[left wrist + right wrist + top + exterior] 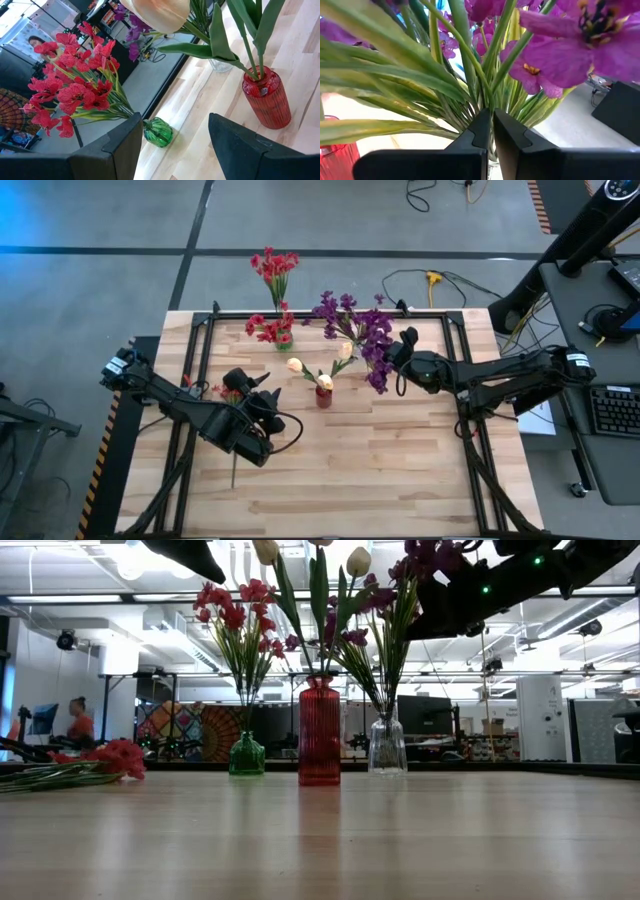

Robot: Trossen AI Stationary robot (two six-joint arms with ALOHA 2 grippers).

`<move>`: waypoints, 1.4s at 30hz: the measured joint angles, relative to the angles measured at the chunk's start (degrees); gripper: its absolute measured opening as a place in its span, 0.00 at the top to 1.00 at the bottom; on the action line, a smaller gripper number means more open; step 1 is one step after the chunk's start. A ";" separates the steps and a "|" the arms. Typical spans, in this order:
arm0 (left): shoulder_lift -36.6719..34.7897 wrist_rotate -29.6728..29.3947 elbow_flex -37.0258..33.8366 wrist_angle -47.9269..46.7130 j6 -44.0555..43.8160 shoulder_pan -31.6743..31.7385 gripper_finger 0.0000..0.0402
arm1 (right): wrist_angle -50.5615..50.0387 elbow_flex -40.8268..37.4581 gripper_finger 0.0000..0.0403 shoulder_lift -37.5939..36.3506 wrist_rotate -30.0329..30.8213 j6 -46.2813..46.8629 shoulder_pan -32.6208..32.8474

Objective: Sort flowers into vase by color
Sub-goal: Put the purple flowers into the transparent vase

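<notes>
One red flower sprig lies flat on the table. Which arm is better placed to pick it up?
Left. The loose red flower sprig lies beside the left hand, which is open and empty. The right hand is across the table, shut on the purple flower stems.

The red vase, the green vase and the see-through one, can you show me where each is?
red vase (319,735): low view, middle of its ribbed body.
green vase (246,757): low view, on its round belly.
clear vase (387,748): low view, on its glass body.
</notes>
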 joint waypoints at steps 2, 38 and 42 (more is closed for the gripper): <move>-0.02 0.00 0.00 0.01 0.00 0.01 0.48 | -0.12 0.00 0.97 0.00 0.02 0.00 0.00; -0.02 0.07 0.00 0.07 0.00 0.01 0.48 | -2.60 -0.04 0.97 0.02 0.09 -1.57 -0.07; -0.02 0.09 0.00 0.09 -0.02 -0.01 0.48 | -3.08 -0.04 0.96 0.02 -0.26 -1.57 -0.07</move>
